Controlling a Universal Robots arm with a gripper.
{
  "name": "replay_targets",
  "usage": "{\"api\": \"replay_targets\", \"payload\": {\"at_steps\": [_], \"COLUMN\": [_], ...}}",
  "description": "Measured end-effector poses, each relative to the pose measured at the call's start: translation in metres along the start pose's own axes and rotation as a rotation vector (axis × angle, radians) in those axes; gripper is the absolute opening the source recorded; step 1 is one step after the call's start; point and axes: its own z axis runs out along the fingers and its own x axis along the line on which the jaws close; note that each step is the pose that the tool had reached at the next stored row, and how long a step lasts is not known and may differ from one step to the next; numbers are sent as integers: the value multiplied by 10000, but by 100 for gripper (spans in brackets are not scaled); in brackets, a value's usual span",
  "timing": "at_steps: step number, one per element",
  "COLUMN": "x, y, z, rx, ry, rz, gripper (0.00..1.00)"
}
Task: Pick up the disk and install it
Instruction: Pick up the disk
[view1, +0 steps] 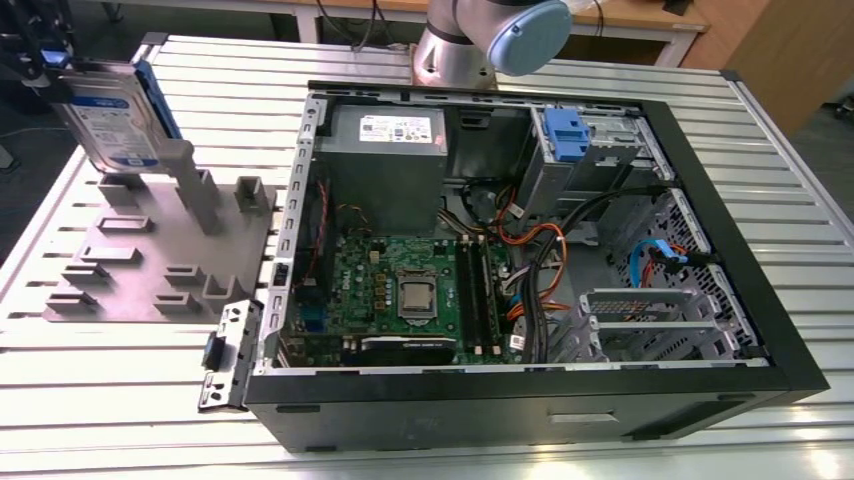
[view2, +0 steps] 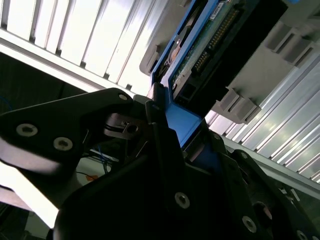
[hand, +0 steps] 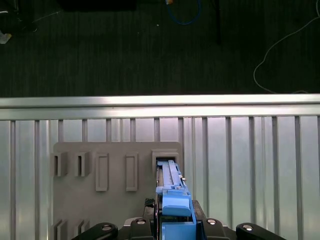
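Exterior view, far left: the gripper holds the disk upright by its upper end, label facing the camera, over a grey holder plate that lies on the slatted aluminium table. The disk's lower end sits at one of the plate's raised slots; whether it rests in the slot or hangs just above it I cannot tell.

In the second wrist view the black jaws pinch the disk by its blue carrier frame, the gripper closed on it. In the first wrist view the disk shows edge-on over a slot of the holder plate.

The open computer case lies well apart, on the exterior view's right of the plate. Inside it sit a grey power supply, a green motherboard, a bundle of orange and black cables and a blue latch at the drive bay – no drive is in that bay yet
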Motion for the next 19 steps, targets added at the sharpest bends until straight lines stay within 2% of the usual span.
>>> {"api": "replay_targets", "payload": {"at_steps": [16, 19], "x": [-3, -4], "y": [1, 0], "z": [-127, -134], "rx": [0, 2], "ry": [0, -2], "rz": [-1, 0], "gripper": [37, 37]}}
